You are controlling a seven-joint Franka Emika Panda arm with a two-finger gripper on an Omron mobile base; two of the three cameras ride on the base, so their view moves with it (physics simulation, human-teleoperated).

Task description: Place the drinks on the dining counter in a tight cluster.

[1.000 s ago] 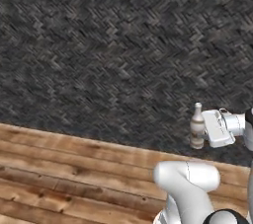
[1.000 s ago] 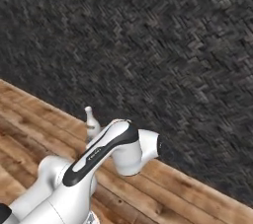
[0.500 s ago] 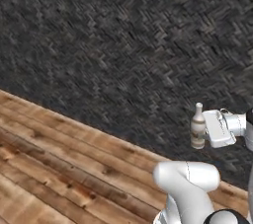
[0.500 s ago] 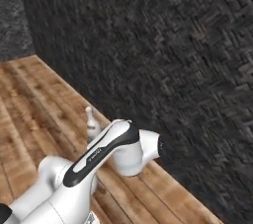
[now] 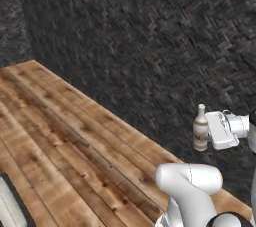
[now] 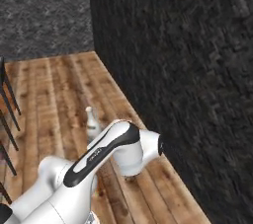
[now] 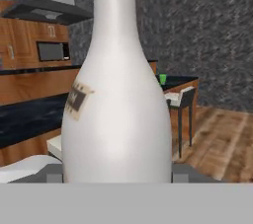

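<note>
We see gripper (image 5: 206,132) clamped on tan bottle (image 5: 200,129) | bottle upright, held in air over wood floor (image 5: 75,141), at 3 o'clock in left base view | dark wall (image 5: 150,36) behind

Even, dim rendered light; soft, low-resolution blur.

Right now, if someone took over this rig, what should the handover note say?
Gripper: fingers shut on the slim tan bottle, held upright in the air above the wooden floor, beside the dark stone wall.
Things: in the hand view the bottle fills the foreground; a stool and a dark counter with a green object on it stand behind.
Done: this bottle is picked up.
Left: carry it to the dining counter, set it down close to the other drinks.
</note>
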